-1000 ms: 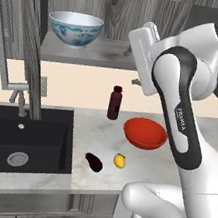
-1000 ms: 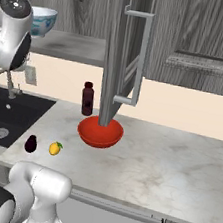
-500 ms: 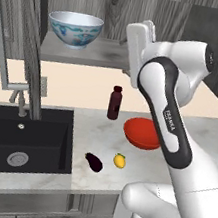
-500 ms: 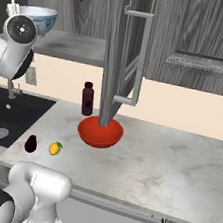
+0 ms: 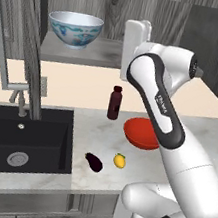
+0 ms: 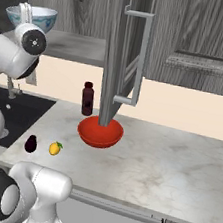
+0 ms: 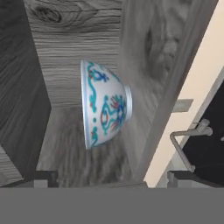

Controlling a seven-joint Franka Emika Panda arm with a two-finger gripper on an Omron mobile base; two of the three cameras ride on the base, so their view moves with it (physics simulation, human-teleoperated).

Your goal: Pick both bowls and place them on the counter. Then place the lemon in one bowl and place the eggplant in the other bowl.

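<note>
The white floral bowl (image 5: 74,29) stands upright on the dark shelf, seen too from the right (image 6: 39,15) and, rolled sideways, in the hand view (image 7: 104,109). My gripper (image 7: 111,180) is open and empty, and the bowl lies some way ahead of its fingertips (image 7: 43,177). My white hand (image 5: 135,37) hangs at shelf height, right of that bowl. The red bowl (image 5: 139,134) (image 6: 100,132) rests on the marbled counter (image 6: 175,168), partly behind my arm. In front of it lie the lemon (image 5: 119,160) (image 6: 55,148) and the eggplant (image 5: 93,162) (image 6: 31,143).
A dark maroon bottle (image 5: 114,102) stands upright behind the red bowl. The black sink (image 5: 19,141) with its tall faucet (image 5: 23,91) is at the left. An open cabinet door (image 6: 124,55) hangs just above the red bowl.
My hand has swung a little to the left, closer to the floral bowl on the shelf. The bowls, lemon and eggplant have not moved.
</note>
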